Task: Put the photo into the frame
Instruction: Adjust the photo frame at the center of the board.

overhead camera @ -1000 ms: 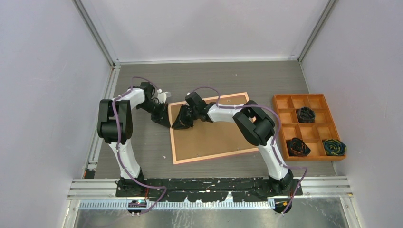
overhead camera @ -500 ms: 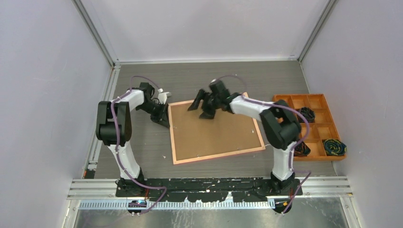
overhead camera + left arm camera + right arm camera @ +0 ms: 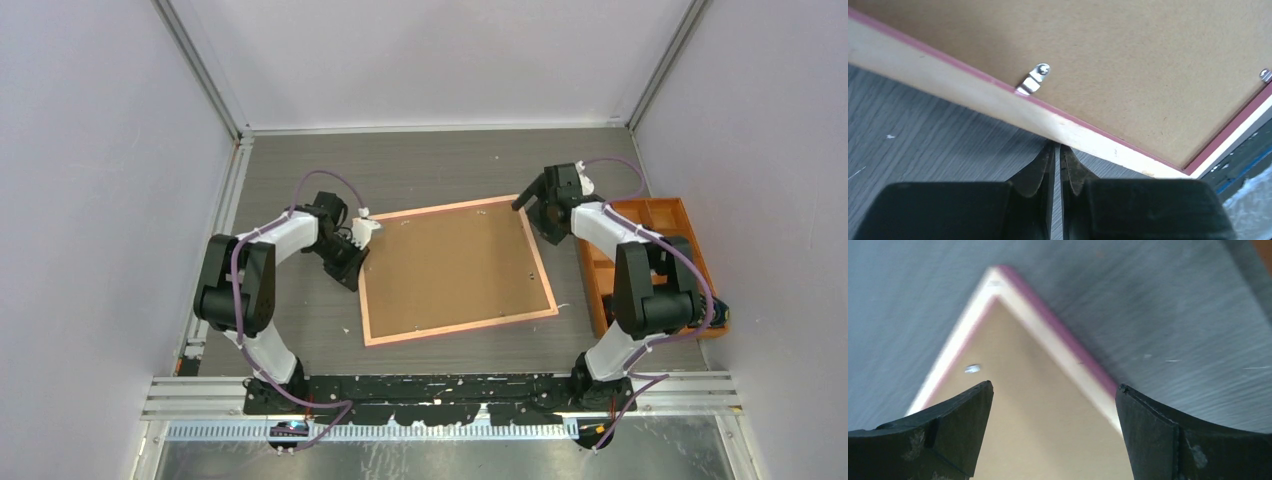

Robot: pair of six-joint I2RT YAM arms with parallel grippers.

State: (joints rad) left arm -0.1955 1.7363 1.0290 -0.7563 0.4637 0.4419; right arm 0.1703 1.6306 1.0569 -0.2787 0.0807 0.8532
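The frame (image 3: 460,327) lay back-up on the grey, wood-grained bench (image 3: 440,175), a thin rectangle of pale smooth wood with a pink lip. A matte brown fibreboard backing (image 3: 450,265) filled it, and a small shiny metal tab (image 3: 1034,80) sat by its rim. The left gripper (image 3: 1057,152) was closed on nothing, its tips at the frame's left edge. The right gripper (image 3: 1054,387) hung spread wide and empty over the frame's far right corner, beside a moulded orange compartment tray (image 3: 690,215).

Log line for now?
left gripper: shut, at frame left edge | right gripper: open, above far right corner | frame: face down, backing board up
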